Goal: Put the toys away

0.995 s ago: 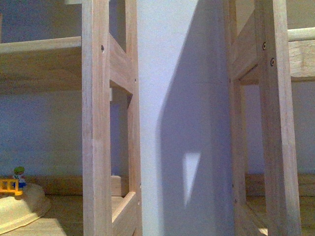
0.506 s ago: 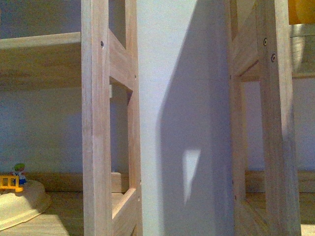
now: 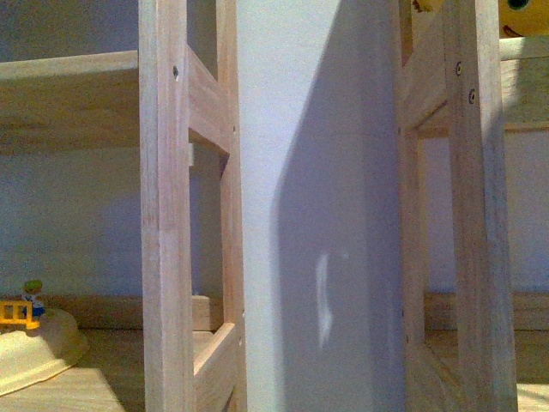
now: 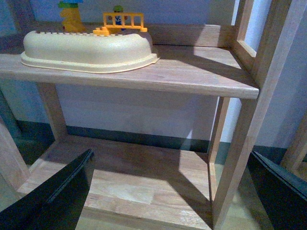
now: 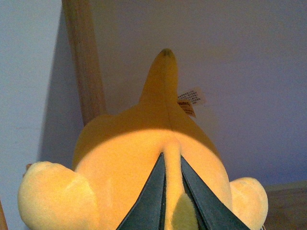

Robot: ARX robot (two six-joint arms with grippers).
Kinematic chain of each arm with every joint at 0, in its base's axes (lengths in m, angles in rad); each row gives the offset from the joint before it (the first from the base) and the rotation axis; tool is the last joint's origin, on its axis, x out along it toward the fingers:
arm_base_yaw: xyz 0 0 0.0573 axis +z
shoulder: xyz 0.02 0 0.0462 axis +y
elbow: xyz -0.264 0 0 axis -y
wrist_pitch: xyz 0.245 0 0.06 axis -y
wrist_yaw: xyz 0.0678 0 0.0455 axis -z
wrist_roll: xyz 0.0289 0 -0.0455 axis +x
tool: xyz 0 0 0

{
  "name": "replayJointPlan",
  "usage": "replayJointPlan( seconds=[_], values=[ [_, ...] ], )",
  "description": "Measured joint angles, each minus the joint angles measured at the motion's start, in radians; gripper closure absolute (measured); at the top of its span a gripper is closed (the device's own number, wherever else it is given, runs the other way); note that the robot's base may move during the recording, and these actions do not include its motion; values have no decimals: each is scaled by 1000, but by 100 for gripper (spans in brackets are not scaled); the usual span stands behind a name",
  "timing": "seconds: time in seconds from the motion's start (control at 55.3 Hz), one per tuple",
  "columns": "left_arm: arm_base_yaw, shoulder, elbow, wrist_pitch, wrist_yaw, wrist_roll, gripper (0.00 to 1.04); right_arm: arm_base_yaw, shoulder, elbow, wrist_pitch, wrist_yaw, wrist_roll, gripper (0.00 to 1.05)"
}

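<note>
A yellow-orange plush animal (image 5: 158,158) fills the right wrist view, with a pointed tip and a small sewn tag. My right gripper (image 5: 171,160) is shut on a ridge of its fabric, the two dark fingers pinching it close together. In the front view the plush animal (image 3: 523,17) peeks in at the top right, above a wooden shelf board. My left gripper (image 4: 172,191) is open, its dark fingers (image 4: 62,191) spread wide with nothing between them, over the lower shelf board.
Two wooden shelf units, with an upright (image 3: 167,215) on the left and another upright (image 3: 476,215) on the right, flank a white wall. A cream plastic base (image 4: 86,50) with a small yellow fence (image 4: 123,21) and figures sits on a shelf board (image 4: 192,72).
The plush animal has come further into the front view at the top right, where a second ago less of it showed. The camera view has shifted slightly.
</note>
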Motion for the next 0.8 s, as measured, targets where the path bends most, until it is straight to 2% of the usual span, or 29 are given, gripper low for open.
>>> replayJointPlan(
  seconds=[0.217, 0.398, 0.452, 0.615, 0.796],
  values=[
    [0, 0, 0, 0, 0, 0, 6, -6, -11, -49, 19, 2, 92, 99],
    [0, 0, 0, 0, 0, 0, 6, 0, -68, -217, 81, 19, 160, 99],
    [0, 0, 0, 0, 0, 0, 6, 0, -73, -245, 88, 62, 137, 99],
    [0, 0, 0, 0, 0, 0, 6, 0, -52, -263, 80, 93, 108, 98],
    [0, 0, 0, 0, 0, 0, 6, 11, -57, -245, 62, 99, 84, 72]
  ],
)
